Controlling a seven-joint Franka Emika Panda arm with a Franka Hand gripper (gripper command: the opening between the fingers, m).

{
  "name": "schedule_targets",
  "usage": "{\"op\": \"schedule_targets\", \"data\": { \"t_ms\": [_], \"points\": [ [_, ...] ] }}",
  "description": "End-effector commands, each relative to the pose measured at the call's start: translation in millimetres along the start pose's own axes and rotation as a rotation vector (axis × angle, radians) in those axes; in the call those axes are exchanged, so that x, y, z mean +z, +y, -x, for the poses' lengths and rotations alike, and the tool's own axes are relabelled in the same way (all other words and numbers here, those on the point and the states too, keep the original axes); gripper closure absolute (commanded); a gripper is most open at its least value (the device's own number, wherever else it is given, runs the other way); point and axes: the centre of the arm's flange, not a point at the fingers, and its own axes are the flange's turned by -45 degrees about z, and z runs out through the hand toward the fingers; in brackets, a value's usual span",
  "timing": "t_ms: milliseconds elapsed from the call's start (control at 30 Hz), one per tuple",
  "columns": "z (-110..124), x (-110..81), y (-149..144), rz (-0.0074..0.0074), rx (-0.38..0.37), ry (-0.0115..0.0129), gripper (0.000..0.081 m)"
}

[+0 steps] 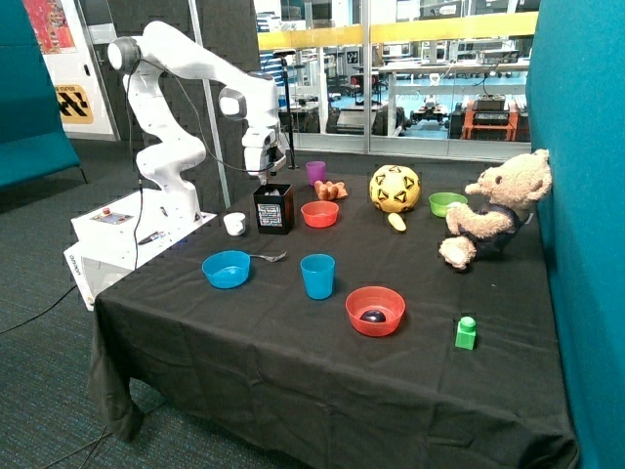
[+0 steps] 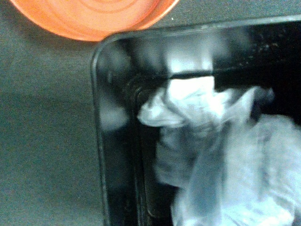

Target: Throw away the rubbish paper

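The rubbish paper [image 2: 197,108], a crumpled white ball, shows in the wrist view within the rim of a black square bin [image 2: 97,141]. I cannot tell whether it hangs from the gripper or lies in the bin. In the outside view the gripper [image 1: 270,179] sits right above the open top of the black bin [image 1: 274,210] near the table's back edge. The paper barely shows in that view.
A small white cup [image 1: 234,224] stands beside the bin and a red bowl [image 1: 319,213] [image 2: 94,19] on its other side. Nearer the front are a blue bowl [image 1: 226,269] with a spoon, a blue cup [image 1: 317,276] and a red bowl [image 1: 375,310]. A ball and a teddy bear [image 1: 493,210] are further along.
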Motion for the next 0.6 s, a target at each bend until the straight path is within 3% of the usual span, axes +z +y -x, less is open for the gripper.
{"op": "schedule_targets", "data": {
  "t_ms": [0,233,567],
  "points": [
    [-1.0,-0.9,-1.6,-0.0025,-0.006,-0.0003,0.0000],
    [-1.8,-4.1,-3.8,-0.0025,-0.013,-0.0003,0.0003],
    [-3.7,-22.5,-5.4,-0.0025,-0.062,-0.0002,0.0133]
  ]
}}
